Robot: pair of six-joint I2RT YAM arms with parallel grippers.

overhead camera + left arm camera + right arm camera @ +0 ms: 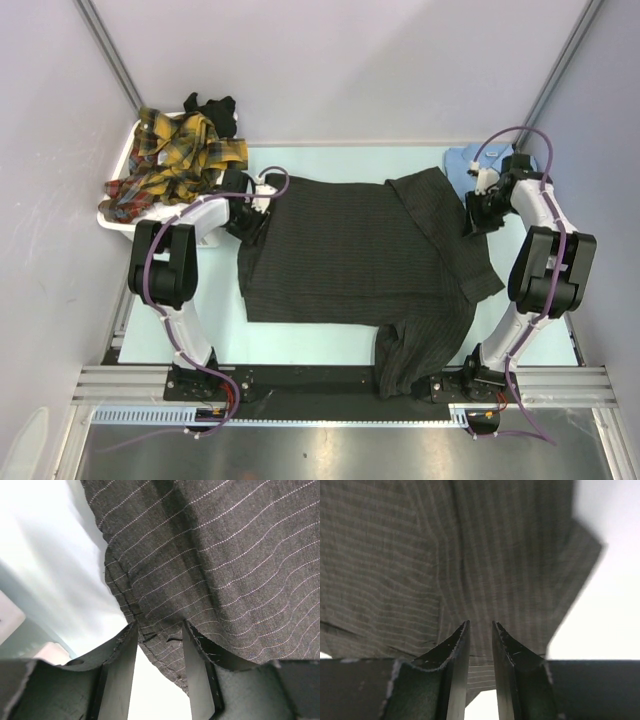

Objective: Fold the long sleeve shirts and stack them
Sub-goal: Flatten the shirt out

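Your left gripper [159,645] was part open at the far-left hem of the charcoal pinstriped cloth shirt [350,250], spread flat on the table between both grippers; your right gripper [480,640], nearly closed, was above its far-right edge.

The gripper [159,632] is over the edge of the dark striped shirt [220,555] above the pale table [45,575].

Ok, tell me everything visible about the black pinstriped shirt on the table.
The pinstriped shirt is charcoal woven cloth with fine pale stripes, spread mostly flat on the pale table. One sleeve hangs over the near edge. The left gripper is part open at its far-left edge; the right gripper is above its far-right side. Buttons aren't visible.
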